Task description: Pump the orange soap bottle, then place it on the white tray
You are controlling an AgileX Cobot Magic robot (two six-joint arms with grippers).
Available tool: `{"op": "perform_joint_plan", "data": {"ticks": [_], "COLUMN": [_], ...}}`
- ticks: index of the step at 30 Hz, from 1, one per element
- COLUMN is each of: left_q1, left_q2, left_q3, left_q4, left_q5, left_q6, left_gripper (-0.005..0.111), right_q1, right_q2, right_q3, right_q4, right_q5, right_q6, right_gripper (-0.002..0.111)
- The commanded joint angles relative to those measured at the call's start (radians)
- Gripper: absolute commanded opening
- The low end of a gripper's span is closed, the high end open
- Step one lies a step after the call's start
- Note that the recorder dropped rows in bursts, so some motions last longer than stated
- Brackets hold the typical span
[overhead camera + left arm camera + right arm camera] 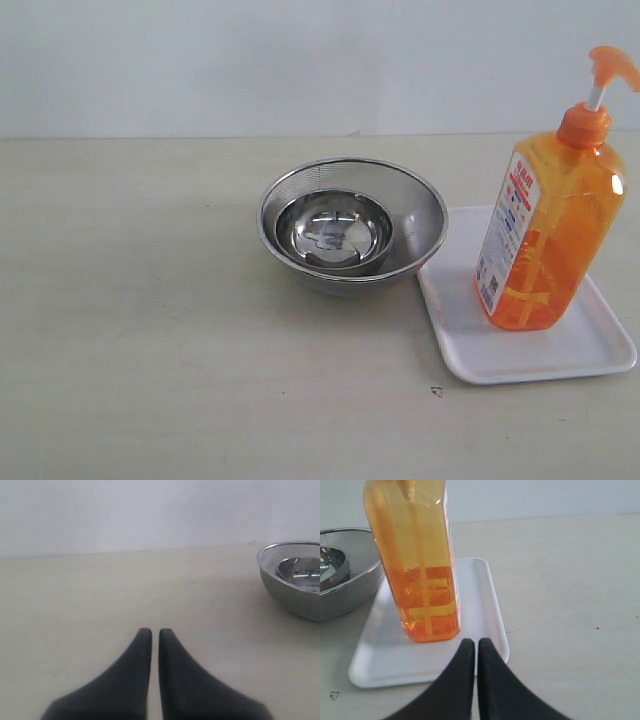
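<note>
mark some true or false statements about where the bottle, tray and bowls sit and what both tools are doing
1. The tall translucent orange soap bottle stands upright on the flat white plastic tray. True.
2. The round steel mesh bowl has nothing in it. False: a smaller shiny steel bowl sits nested inside it.
3. The right tool grips the bottle. False: its jaws are shut on nothing, short of the bottle.
4. The left tool is shut and holds nothing. True.
5. In the exterior view the tray lies left of the mesh bowl. False: it lies to the right.
</note>
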State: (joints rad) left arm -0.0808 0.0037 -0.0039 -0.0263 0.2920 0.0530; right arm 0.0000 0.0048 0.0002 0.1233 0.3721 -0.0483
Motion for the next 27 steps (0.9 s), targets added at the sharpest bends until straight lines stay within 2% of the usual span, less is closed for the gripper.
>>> {"op": "perform_joint_plan", "data": {"ticks": [1, 27], "left_q1": [0.000, 0.000], "left_q2": [-0.004, -0.004], "left_q3": [0.004, 0.004], "left_q4": [-0.013, -0.007], "left_q5": [-0.001, -0.001], "left_q6": [-0.024, -0.033], "left_gripper": [0.005, 0.005], "right_q1": [0.000, 0.000], "right_q2": [-0.005, -0.005], "right_q3": [0.000, 0.000], "right_q4": [-0.002, -0.002], "right_q5": [-0.015, -0.001], "right_q6": [-0.005, -0.006], "right_gripper": [0.000, 0.000]}}
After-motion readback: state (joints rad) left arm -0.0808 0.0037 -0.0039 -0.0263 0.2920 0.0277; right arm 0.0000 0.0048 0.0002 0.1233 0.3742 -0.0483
